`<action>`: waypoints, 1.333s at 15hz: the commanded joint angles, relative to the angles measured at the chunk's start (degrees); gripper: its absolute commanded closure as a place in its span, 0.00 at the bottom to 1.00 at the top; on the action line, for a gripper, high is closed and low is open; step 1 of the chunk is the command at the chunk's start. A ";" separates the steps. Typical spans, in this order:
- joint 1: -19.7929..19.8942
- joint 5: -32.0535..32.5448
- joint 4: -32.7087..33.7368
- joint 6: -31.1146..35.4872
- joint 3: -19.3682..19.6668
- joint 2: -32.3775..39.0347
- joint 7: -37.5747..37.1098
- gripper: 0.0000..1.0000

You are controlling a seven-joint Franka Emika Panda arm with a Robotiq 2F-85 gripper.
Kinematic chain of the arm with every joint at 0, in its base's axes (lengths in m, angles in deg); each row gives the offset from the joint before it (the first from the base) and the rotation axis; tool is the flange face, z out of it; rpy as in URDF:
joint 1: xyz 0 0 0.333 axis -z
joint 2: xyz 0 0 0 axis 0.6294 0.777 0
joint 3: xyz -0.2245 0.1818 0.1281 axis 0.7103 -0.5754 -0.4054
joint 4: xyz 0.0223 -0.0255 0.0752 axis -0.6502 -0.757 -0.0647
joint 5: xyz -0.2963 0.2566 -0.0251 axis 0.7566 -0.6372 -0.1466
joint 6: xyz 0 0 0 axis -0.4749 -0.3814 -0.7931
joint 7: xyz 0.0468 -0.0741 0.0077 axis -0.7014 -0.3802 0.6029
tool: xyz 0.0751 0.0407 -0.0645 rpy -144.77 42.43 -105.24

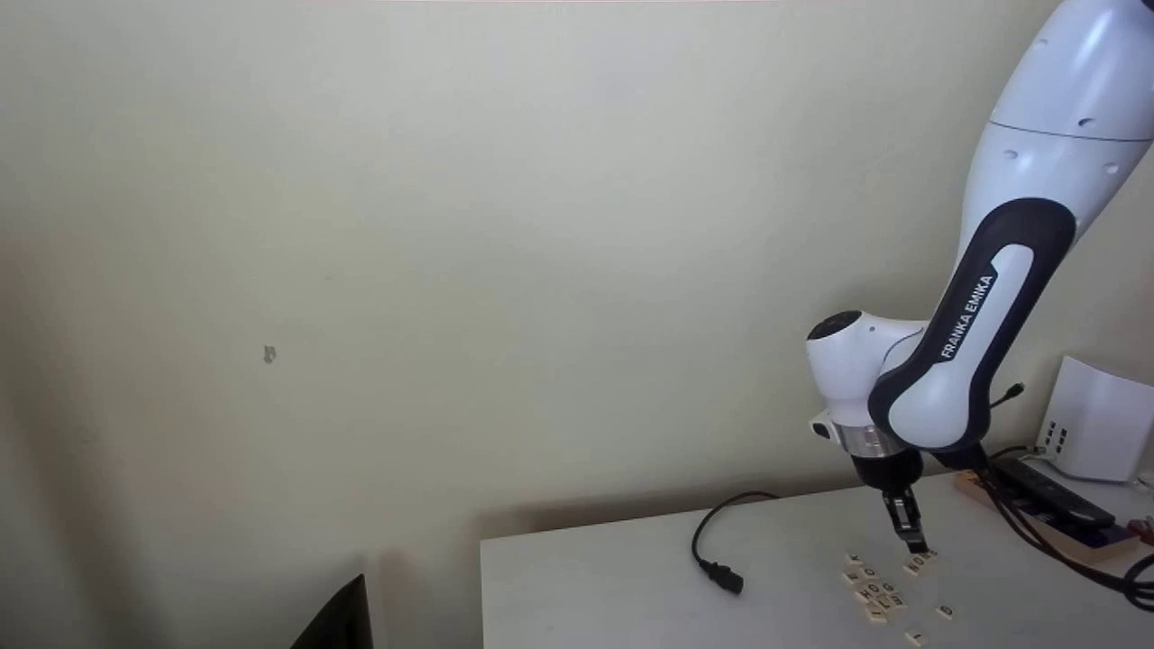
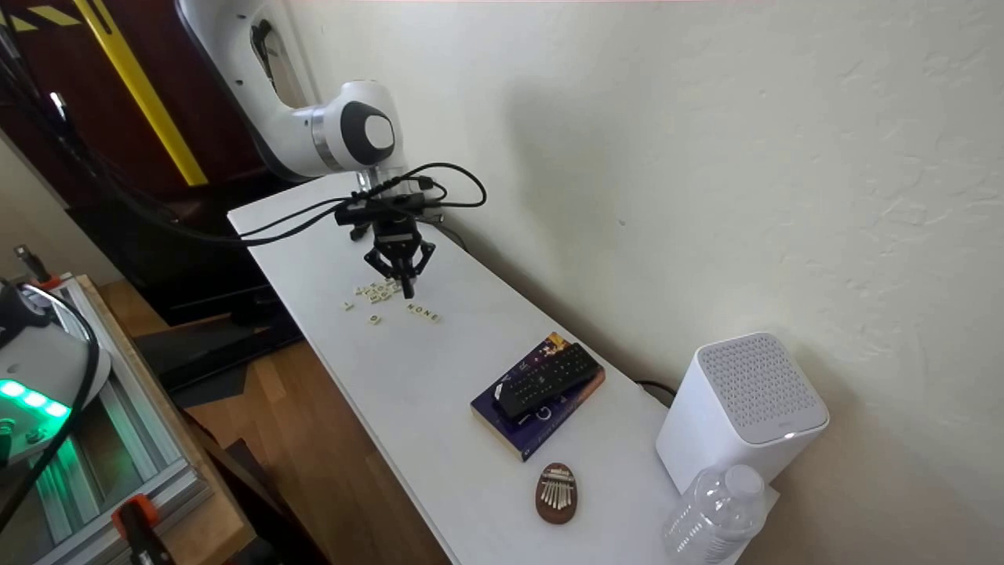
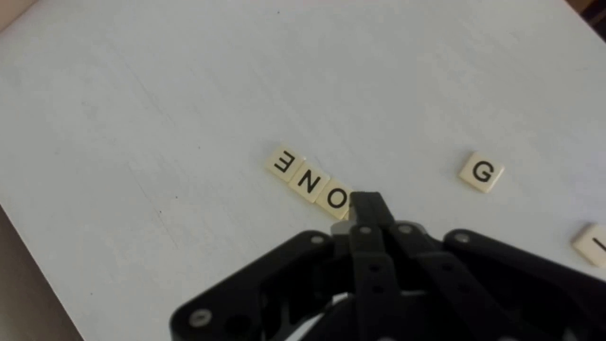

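At the N end of the tile row (image 3: 310, 182): pincer (image 3: 370, 201) pinched together

Container: clear plastic bottle (image 2: 715, 518), standing close by the white box (image 2: 710, 416) in an exterior view; can't make out what's inside.

Pincer: fully narrowed, black fingers against each other. Tips sit right at the row, which lies on the white tabletop (image 2: 408, 377) and reads NONE in an exterior view. Wrist view shows E, N and O; fourth tile is mostly behind the fingers. Can't tell if the tips touch it or hover.

Materials: tiles are square, cream, black-lettered. G tile (image 3: 482, 171) lies apart from the row; tile cluster (image 2: 380, 293) is near both. Tabletop shows fine scuffs. Purple book (image 2: 529, 431) carries a black remote (image 2: 549, 379); brown egg-shaped thumb piano (image 2: 556, 494) with metal tines lies nearby. White box has a perforated top. Black cable (image 1: 721, 576) ends in a chunky plug.
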 commanded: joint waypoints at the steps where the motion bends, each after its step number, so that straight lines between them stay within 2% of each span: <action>1: 1.57 -6.27 -2.88 -1.63 -0.54 -3.95 -1.07 1.00; 8: 2.35 -15.01 -4.58 -3.01 1.34 -7.30 -3.20 1.00; 20: 3.81 -19.32 -8.45 -2.39 3.28 -12.78 -6.35 1.00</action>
